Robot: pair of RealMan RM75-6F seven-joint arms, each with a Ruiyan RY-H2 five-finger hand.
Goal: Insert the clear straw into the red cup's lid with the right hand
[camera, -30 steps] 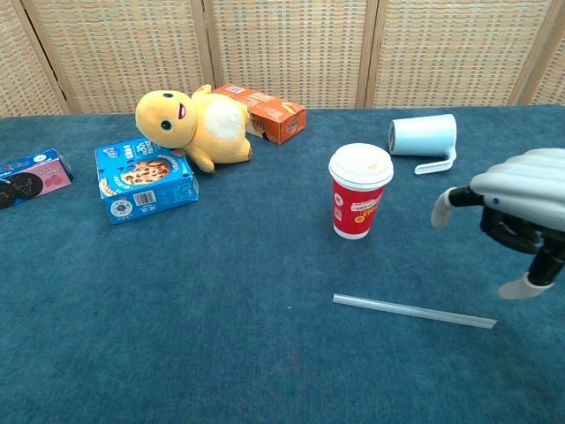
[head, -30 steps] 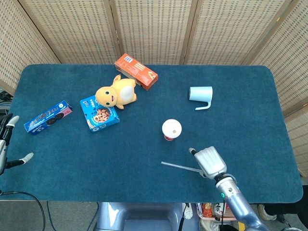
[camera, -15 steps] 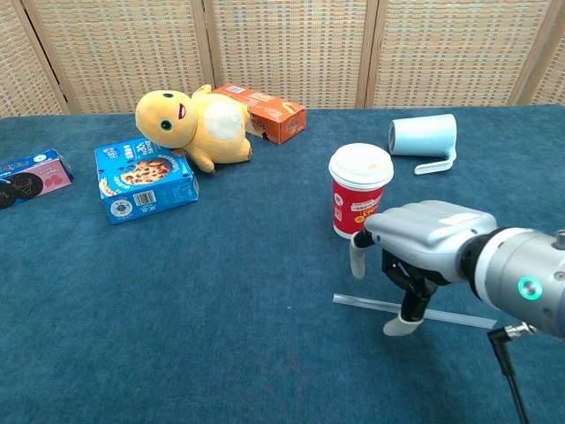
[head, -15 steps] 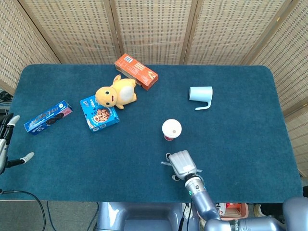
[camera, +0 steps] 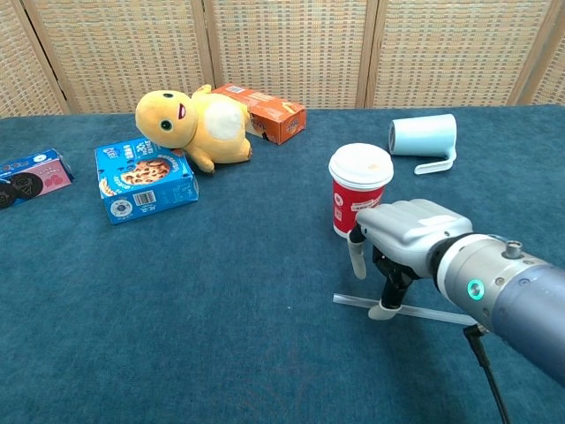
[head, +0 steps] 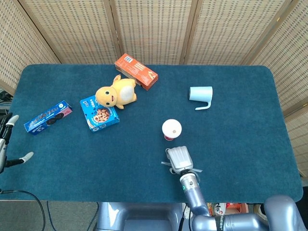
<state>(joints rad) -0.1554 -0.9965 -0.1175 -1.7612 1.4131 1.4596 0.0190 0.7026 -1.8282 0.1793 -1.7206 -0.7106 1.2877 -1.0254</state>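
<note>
Directly beneath the right hand (camera: 402, 238) lies the clear straw (camera: 415, 312) — long axis left-right, fingertips (camera: 381, 311) spread on either side of it (not yet pinched) — just before the red cup (camera: 358, 191).

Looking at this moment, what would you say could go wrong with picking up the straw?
The clear straw lies flat on the cloth, so the right hand poised above it might roll or push it rather than pinch it. The red cup stands just behind the hand; a stray finger could tip it.
</note>
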